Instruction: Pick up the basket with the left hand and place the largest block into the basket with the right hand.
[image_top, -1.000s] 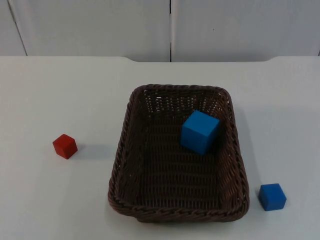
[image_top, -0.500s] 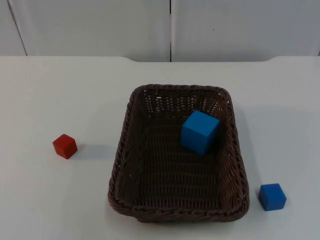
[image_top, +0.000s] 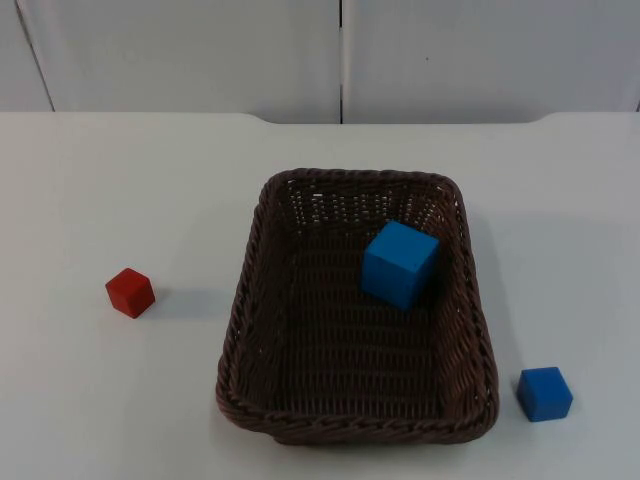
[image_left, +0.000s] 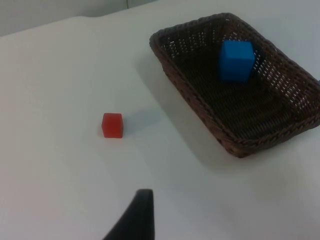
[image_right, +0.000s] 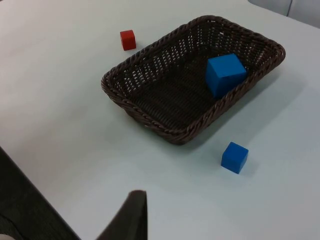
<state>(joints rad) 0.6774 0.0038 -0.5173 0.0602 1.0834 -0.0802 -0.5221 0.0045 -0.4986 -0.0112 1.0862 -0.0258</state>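
At frame centre, the large blue block (image_top: 400, 263) is seen tilted inside the basket (image_top: 245, 300); tipping is risked if lifted; gripper states cannot be told.

Black, tapered fingertip (image_left: 137, 217)

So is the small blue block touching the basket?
Apart. The top view shows bare white table between the small blue block and the basket; the right wrist view agrees.

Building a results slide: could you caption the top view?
Large blue block lies inside the brown wicker basket on the white table; red block and small blue block remain outside.
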